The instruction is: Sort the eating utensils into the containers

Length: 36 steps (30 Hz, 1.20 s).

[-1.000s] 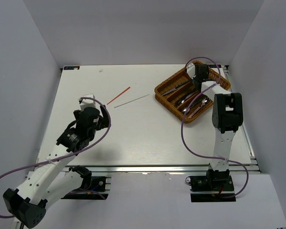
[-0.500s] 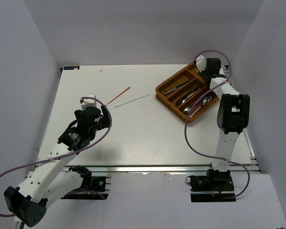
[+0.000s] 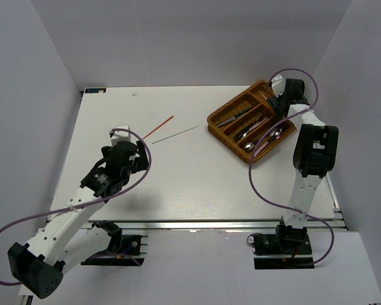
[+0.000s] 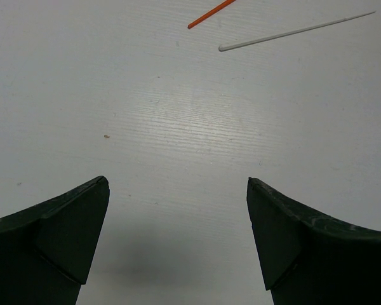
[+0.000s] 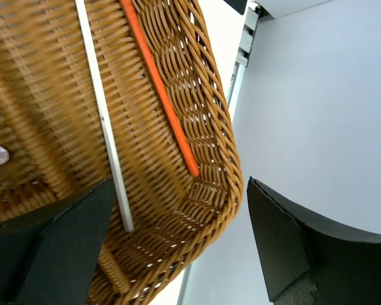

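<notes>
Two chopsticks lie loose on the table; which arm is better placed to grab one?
Left. The left fingers, open, face the red-orange chopstick and pale chopstick ahead; the right fingers hang over the wicker tray.

Wicker tray [image 3: 235, 100] sits skewed at the far right of the table [image 3: 178, 184]: brown, woven, split into long compartments. Silver cutlery [image 3: 227, 120] lies lengthwise inside, with spoons [image 3: 272, 135] in the nearest slot. In an edge compartment, a red-orange chopstick [image 5: 157, 82] rests against the wall, a pale chopstick [image 5: 100, 108] alongside it. Well left of the tray, a loose red stick [image 3: 157, 128] and a loose pale stick [image 3: 175, 134] lie flat, slanted, near each other but not touching.
</notes>
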### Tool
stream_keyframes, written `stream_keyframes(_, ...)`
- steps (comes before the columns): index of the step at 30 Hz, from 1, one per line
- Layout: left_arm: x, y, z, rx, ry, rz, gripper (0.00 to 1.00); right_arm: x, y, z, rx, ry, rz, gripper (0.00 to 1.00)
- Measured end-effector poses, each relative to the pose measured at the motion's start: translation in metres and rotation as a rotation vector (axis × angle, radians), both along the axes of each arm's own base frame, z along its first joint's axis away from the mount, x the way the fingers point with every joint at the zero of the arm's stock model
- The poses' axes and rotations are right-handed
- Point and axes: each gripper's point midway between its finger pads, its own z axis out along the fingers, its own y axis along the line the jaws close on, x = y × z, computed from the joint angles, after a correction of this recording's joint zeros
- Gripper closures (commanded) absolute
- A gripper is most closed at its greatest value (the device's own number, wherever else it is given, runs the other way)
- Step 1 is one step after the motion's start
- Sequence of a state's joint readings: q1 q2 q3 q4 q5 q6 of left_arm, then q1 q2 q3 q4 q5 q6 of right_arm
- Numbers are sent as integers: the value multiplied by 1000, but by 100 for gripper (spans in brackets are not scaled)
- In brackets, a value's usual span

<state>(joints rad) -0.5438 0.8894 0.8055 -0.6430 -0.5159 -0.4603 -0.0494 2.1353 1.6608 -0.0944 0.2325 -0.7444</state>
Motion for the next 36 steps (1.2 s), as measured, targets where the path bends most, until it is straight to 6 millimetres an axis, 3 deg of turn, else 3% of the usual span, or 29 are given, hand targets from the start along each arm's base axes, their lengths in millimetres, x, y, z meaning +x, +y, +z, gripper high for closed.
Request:
stream_keyframes(3,0,0,0,1,0,1,2,-1,4,4,47,-12,-8,11)
stream_keyframes(5,1,1,-1,6,3,5,2,-2,12,20,102,-48,-24,11)
stream_keyframes(7,2,1,-4,14,14,11,2,-7,21,49,171,-109,-57,11)
stream_keyframes(9,5,-3,-8,17,36,10,2,-17,37,94,234,-190,-90,11)
stream_keyframes(11,15,-13,-5,9,61,-5,2,-35,66,150,296,-296,-104,11)
stream_keyframes(13,30,-28,2,-8,72,-31,2,-59,109,201,436,-398,-76,11)
stream_keyframes(16,63,-57,22,-16,61,-100,2,-108,184,241,764,-406,123,11)
stream_keyframes(17,76,-66,29,-5,55,-123,2,-124,195,243,854,-378,155,11)
stream_keyframes(19,109,-83,40,24,32,-167,2,-146,208,227,970,-306,176,11)
stream_keyframes(21,139,-97,41,44,22,-218,2,-175,225,181,1056,-187,165,11)
stream_keyframes(24,191,-106,23,62,40,-287,4,-253,253,89,1131,79,121,11)
stream_keyframes(26,225,-103,4,74,62,-315,5,-302,262,65,1178,174,128,11)
stream_keyframes(28,261,-97,-15,99,73,-349,5,-334,260,73,1230,163,164,11)
stream_keyframes(31,298,-86,-50,140,86,-391,7,-358,257,120,1286,35,289,11)
stream_keyframes(33,310,-86,-75,141,107,-438,11,-372,254,149,1300,-38,363,11)
stream_keyframes(36,321,-96,-108,110,133,-520,16,-388,252,166,1304,-71,428,11)
